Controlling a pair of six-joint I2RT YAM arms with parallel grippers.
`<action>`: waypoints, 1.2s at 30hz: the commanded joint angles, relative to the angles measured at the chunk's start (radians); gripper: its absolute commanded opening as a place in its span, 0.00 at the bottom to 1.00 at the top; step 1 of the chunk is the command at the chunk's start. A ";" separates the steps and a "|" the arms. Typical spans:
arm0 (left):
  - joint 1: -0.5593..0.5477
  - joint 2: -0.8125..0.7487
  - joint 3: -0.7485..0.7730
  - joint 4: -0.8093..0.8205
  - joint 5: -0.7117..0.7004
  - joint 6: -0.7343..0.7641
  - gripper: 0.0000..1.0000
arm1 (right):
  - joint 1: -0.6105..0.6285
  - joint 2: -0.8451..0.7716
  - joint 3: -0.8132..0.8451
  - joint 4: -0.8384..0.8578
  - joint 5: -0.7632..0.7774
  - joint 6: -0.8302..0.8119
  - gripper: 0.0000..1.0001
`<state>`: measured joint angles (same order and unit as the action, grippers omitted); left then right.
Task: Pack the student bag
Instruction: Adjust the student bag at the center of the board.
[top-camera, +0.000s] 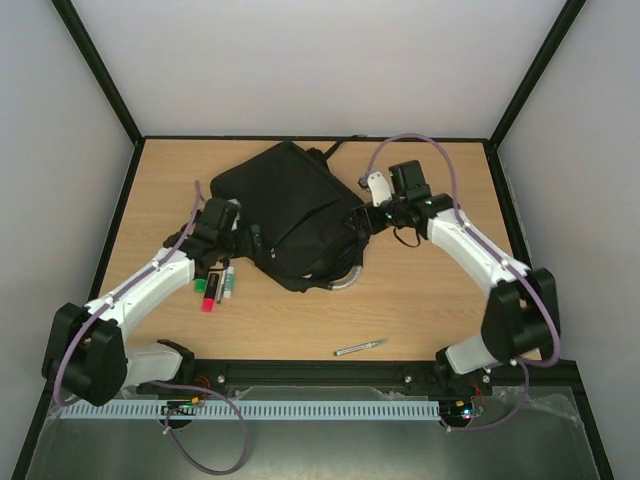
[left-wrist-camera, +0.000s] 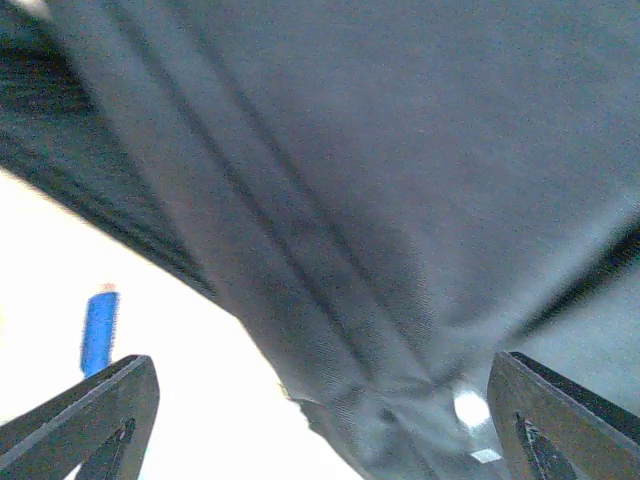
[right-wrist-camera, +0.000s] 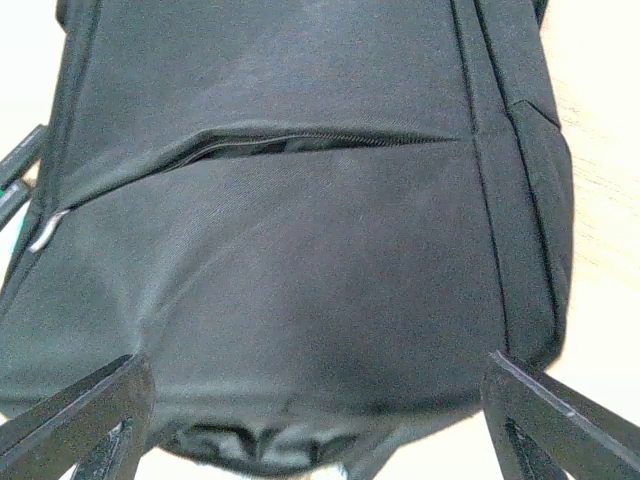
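A light wooden worktop (top-camera: 430, 300) seen from above, with two white and black robot arms reaching in from its near edge.

The left arm stretches from the near left corner toward the middle. The left gripper (top-camera: 232, 228) sits against the left side of the backpack. Its jaws are spread wide and released. In the left wrist view the two dark fingers (left-wrist-camera: 100, 410) stand far apart, with blurred black fabric filling the space ahead.

Just beside that gripper, on its near side, lies a small cluster of markers (top-camera: 214, 288), one with a green cap and one red.

The black backpack (top-camera: 290, 205) lies flat in the middle of the worktop, closer to the far edge and turned at an angle. A grey loop (top-camera: 346, 282) shows at its near right corner.

A slim pen (top-camera: 359, 347) lies alone by the near edge, well apart from the backpack.

The right arm reaches from the near right corner. The right gripper (top-camera: 378, 212) meets the backpack's right side, jaws also spread and grasping nothing. The right wrist view shows a zip pocket (right-wrist-camera: 300, 143) slightly agape.
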<state>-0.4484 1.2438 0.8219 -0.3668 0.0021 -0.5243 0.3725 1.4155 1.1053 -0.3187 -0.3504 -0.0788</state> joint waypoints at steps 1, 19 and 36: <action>0.089 0.039 -0.014 0.066 0.010 -0.087 0.93 | -0.003 0.187 0.098 0.008 -0.050 0.032 0.89; -0.072 0.584 0.298 0.325 0.208 -0.052 0.80 | -0.010 0.271 -0.006 -0.067 0.066 -0.100 0.76; -0.211 0.648 0.330 0.432 0.245 0.138 0.74 | -0.010 0.011 -0.174 -0.422 0.097 -0.354 0.72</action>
<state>-0.6003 1.9263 1.1801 0.0612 0.1688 -0.4557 0.3531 1.4963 0.9600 -0.5648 -0.2531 -0.3412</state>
